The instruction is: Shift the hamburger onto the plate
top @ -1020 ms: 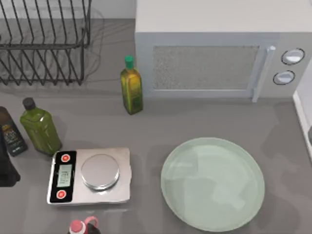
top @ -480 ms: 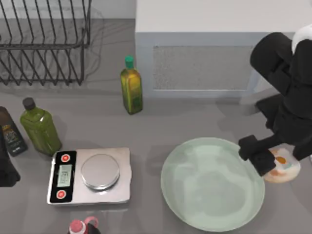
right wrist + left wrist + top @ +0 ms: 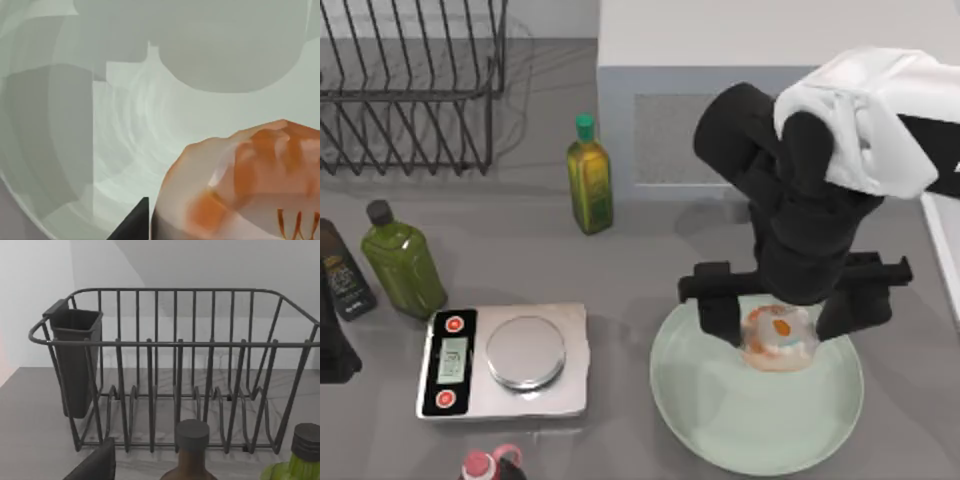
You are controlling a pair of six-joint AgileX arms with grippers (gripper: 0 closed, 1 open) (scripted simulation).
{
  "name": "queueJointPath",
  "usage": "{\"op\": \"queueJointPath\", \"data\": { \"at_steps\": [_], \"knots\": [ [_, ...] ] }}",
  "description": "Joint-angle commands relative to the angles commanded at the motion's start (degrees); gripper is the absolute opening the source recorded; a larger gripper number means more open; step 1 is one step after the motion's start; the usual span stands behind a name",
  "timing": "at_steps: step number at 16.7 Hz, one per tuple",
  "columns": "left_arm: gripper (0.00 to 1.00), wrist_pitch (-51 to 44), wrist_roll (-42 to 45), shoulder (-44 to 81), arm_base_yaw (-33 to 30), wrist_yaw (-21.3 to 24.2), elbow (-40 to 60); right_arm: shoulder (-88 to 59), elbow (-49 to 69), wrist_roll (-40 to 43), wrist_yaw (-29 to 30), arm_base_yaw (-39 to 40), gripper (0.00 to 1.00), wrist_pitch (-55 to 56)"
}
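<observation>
Two views carry the action. From above, my right tool [image 3: 778,318] grips the hamburger [image 3: 779,338] over the plate [image 3: 740,420], near its far rim. Right wrist: the hamburger [image 3: 240,185] hangs above the plate [image 3: 100,125]. Letting go too high could roll it off. Left wrist: the dish rack [image 3: 175,370]; my left arm is parked at the worktop's left edge.

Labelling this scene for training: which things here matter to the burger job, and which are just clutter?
Part of the job:
- hamburger, between the right gripper fingers
- plate, beneath it

Just lying about:
- scale
- microwave
- dish rack
- oil bottle
- green bottle
- left arm, parked at the table's left edge
</observation>
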State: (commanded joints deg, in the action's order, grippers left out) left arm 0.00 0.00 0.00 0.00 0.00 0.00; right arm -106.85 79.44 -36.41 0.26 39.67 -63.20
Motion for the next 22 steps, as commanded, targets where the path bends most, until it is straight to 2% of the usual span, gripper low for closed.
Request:
{"op": "queueJointPath", "data": {
  "at_steps": [8, 14, 18, 22],
  "knots": [
    [1.0, 0.0, 0.0, 0.0, 0.0, 0.0, 0.0, -0.1, 0.3, -2.2, 0.0, 0.8, 0.0, 0.8],
    [1.0, 0.0, 0.0, 0.0, 0.0, 0.0, 0.0, -3.1, -5.5, -2.4, 0.1, 1.0, 0.0, 9.7],
    [1.0, 0.0, 0.0, 0.0, 0.0, 0.0, 0.0, -3.4, -5.9, -2.4, 0.1, 1.1, 0.0, 10.3],
    [1.0, 0.0, 0.0, 0.0, 0.0, 0.0, 0.0, -3.4, -5.9, -2.4, 0.1, 1.1, 0.3, 10.3]
  ]
}}
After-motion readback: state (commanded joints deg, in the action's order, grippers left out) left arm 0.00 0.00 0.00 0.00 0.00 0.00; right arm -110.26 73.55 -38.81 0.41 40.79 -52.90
